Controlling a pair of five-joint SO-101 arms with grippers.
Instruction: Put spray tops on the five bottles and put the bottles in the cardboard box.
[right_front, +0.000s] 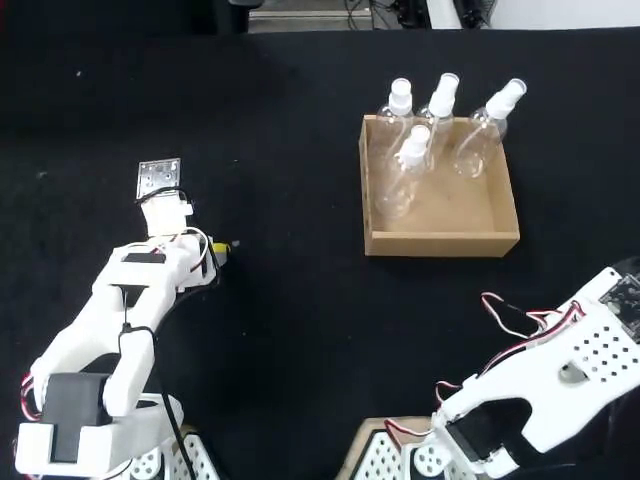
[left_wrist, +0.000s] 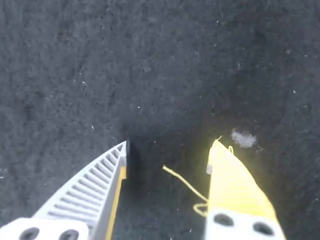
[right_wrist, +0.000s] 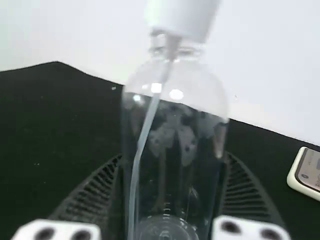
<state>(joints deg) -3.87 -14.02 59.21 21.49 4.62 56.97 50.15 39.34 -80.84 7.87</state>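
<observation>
Bottle of clear plastic fills ribbed right pincer.

Four clear bottles with white spray tops stand inside the cardboard box on the black table; two white arms are nearer.

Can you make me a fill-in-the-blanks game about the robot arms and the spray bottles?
1. In the high view, ____ bottles stand in the cardboard box.
2. The right gripper is ____ around a clear bottle.
3. That bottle's spray top is ____ in colour.
4. The left gripper is ____ above the black table, holding nothing.

Missing words: four; opening; white; open
</observation>
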